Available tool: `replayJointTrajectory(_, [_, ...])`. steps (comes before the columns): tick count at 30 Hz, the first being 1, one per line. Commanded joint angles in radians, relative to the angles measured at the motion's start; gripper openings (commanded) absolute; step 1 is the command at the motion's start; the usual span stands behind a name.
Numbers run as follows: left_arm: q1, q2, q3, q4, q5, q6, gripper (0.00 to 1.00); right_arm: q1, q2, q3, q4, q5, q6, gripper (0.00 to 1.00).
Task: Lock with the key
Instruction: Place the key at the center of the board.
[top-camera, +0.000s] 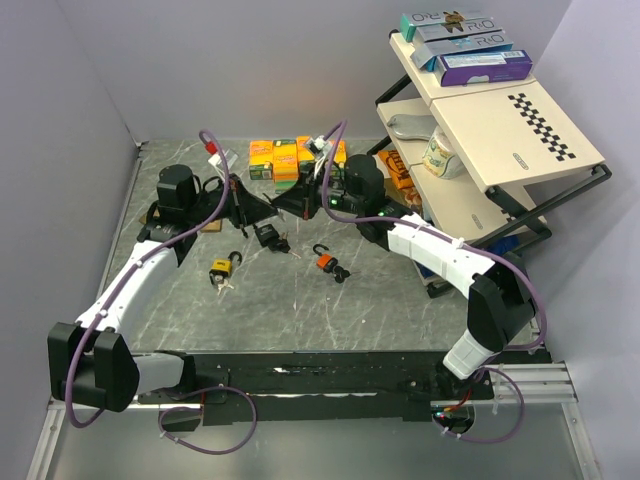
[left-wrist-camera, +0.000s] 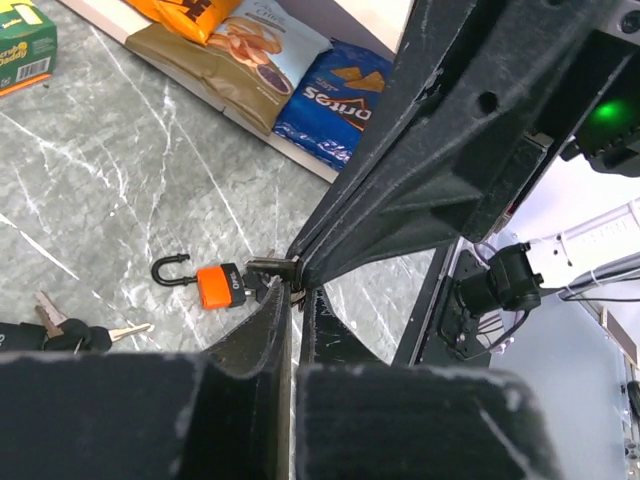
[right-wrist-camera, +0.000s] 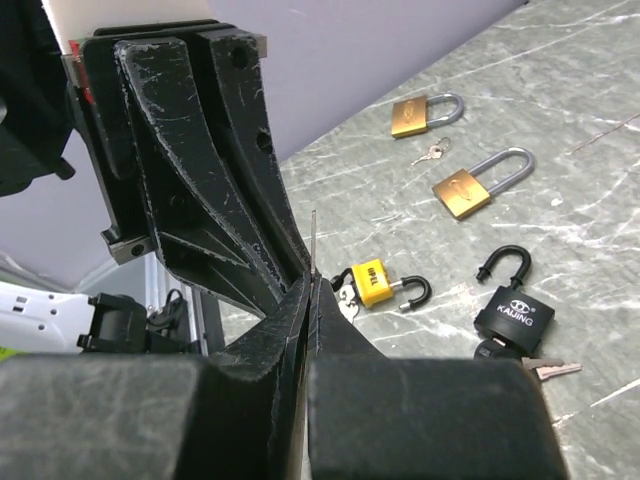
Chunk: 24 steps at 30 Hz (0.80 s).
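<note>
The left gripper (left-wrist-camera: 293, 296) and right gripper (right-wrist-camera: 308, 286) are squeezing shut, tip to tip, over the table (top-camera: 300, 310). The right one is seemingly pinching the thin key (right-wrist-camera: 312, 236). It is looking light, hard and slippery, so gripping its flat sides is probably the safest way.

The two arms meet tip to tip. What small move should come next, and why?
Probably open the jaws of the right gripper. It pinches a metal sliver, perhaps the key, and the left gripper is shut at the same spot, so this looks like a handover. The orange padlock lies open.
</note>
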Motion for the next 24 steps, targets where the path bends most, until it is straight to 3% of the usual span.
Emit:
replayJointTrajectory(1, [0.001, -0.016, 0.024, -0.025, -0.087, 0.029, 0.01, 0.005, -0.002, 0.054, 0.013, -0.021, -0.003, 0.15])
replayJointTrajectory(2, [0.014, -0.015, 0.024, -0.029, -0.096, 0.029, 0.01, 0.002, -0.004, 0.056, 0.005, -0.017, -0.009, 0.24])
replayJointTrajectory(3, [0.023, -0.013, 0.023, -0.042, -0.102, 0.030, 0.01, -0.004, -0.007, 0.054, -0.013, -0.006, -0.023, 0.44])
replayJointTrajectory(8, [0.130, 0.079, 0.081, -0.165, -0.145, 0.087, 0.01, -0.057, -0.027, 0.028, -0.048, 0.048, -0.048, 0.79])
replayJointTrajectory(16, [0.162, 0.460, 0.378, -0.548, -0.351, 0.358, 0.01, -0.111, -0.053, -0.026, -0.147, 0.040, -0.158, 0.94])
replayJointTrajectory(24, [0.170, 0.732, 0.569, -0.664, -0.507, 0.397, 0.01, -0.113, -0.045, -0.039, -0.205, 0.026, -0.227, 0.97])
